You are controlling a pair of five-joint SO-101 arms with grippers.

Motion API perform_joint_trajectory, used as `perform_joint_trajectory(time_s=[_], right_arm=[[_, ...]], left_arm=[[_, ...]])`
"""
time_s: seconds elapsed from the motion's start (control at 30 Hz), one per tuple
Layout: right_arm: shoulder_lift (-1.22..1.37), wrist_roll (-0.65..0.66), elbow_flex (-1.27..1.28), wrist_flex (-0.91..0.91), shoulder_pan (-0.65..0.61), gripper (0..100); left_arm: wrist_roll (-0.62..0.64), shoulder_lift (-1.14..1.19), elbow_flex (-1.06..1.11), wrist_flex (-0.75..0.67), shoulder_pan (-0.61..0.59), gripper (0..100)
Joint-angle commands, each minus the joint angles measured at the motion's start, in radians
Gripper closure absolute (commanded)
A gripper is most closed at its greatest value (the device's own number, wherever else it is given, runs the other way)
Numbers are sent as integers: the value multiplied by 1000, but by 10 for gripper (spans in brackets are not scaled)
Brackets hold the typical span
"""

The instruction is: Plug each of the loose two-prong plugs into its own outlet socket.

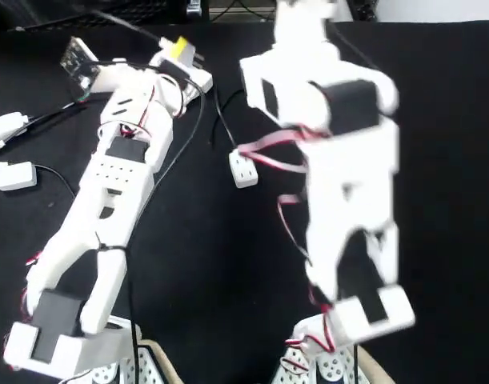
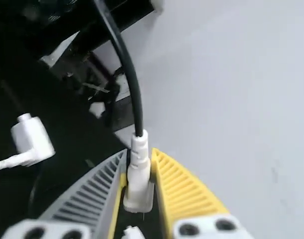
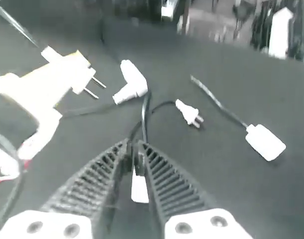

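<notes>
The left gripper (image 2: 139,158) has its grey and yellow fingers closed on the body of a two-prong plug (image 2: 138,181) and is raised near the far edge of the table (image 1: 436,120), left of its middle. The plug's black cable runs out past the fingertips. The right gripper (image 3: 136,147) has its black fingers pinched on a white cable end (image 3: 140,188) high over the far side of the table, about midway across.

The main risk is the cable. It is stiff and could twist the plug in the fingers, so the prongs would meet the slots crooked and jam or bend. If both arms close in together, the leads could also snag and drag the loose small plug (image 3: 189,112) or the angled plug (image 3: 131,82) lying towards the far edge.

I cannot tell whether the right gripper's piece is a plug or a socket. A flat white socket block (image 3: 263,142) lies apart from it. In the high view the right arm covers its own gripper, so I cannot tell whether the white block (image 1: 242,168) beside it is the held piece.
</notes>
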Motion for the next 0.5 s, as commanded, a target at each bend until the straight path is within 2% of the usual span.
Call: perform_joint_trajectory(time_s=[0.0, 0.3, 0.37, 0.47], right_arm=[[-162, -75, 2, 32, -12, 986], [-358, -270, 202, -6, -15, 986], [-420, -278, 242, -44, -61, 986], [-515, -221, 334, -115, -172, 986]], left_arm=[[17, -133, -99, -25, 8, 970], [18, -256, -50, -18, 24, 970], [20, -298, -30, -18, 33, 970], [20, -371, -7, -18, 56, 970]])
